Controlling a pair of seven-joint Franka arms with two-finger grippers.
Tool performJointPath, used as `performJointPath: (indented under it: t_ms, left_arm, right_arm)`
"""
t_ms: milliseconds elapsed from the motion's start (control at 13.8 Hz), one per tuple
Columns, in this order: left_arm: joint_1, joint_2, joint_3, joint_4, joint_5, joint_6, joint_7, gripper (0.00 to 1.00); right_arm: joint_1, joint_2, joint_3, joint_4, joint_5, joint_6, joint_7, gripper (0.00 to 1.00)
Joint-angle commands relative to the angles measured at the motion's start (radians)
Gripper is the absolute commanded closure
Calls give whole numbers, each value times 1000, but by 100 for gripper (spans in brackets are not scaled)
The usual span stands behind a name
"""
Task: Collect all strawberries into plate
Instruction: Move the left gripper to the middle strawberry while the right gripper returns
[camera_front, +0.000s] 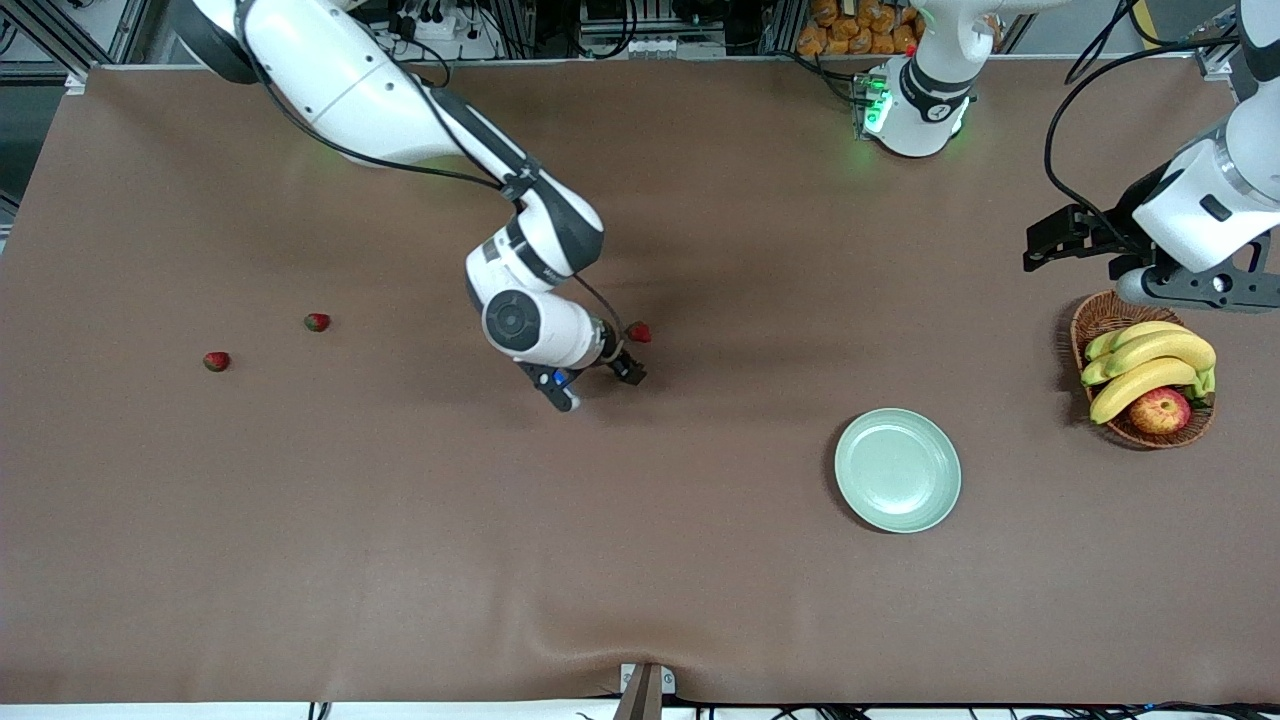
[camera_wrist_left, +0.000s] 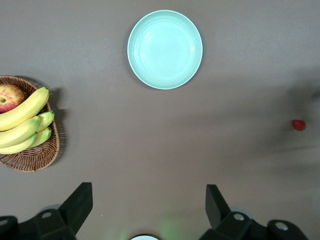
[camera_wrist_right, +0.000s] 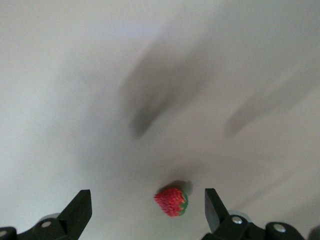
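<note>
Three small red strawberries lie on the brown table. One strawberry (camera_front: 638, 332) (camera_wrist_right: 171, 201) rests mid-table, just beside my right gripper (camera_front: 598, 385) (camera_wrist_right: 147, 205), whose fingers stand open above the table. The two others (camera_front: 317, 322) (camera_front: 217, 361) lie toward the right arm's end. The mint-green plate (camera_front: 898, 470) (camera_wrist_left: 165, 49) sits bare, nearer the front camera, toward the left arm's end. My left gripper (camera_front: 1040, 248) (camera_wrist_left: 149, 200) hangs open and holds nothing, above the table next to the basket; that arm waits. The left wrist view also catches the mid-table strawberry (camera_wrist_left: 299, 125).
A wicker basket (camera_front: 1098, 318) (camera_wrist_left: 35, 157) with bananas (camera_front: 1150, 365) (camera_wrist_left: 22, 122) and an apple (camera_front: 1160, 410) (camera_wrist_left: 9, 96) stands at the left arm's end of the table, beside the plate. The left arm's base (camera_front: 915, 100) stands at the table's back edge.
</note>
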Motion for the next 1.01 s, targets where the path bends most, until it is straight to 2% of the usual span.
performJointPath:
  t_ms: [0, 217, 362, 797, 942]
  left_arm:
    - [-10, 13, -8, 6, -17, -5, 3, 0]
    - [-58, 88, -44, 15, -7, 51, -23, 0]
    - [-103, 131, -45, 38, -12, 74, -77, 0]
    - [-350, 300, -45, 88, -10, 267, -374, 0]
    - [-422, 335, -41, 88, -6, 317, -451, 0]
  right_arm:
    - [-93, -22, 11, 67, -8, -85, -8, 0]
    - [-165, -23, 11, 151, -103, -214, -22, 0]
    - [-231, -25, 14, 187, -154, -315, -117, 0]
    - [-455, -74, 13, 188, -161, -470, -592, 0]
    - [-520, -100, 8, 173, -203, -490, -772, 0]
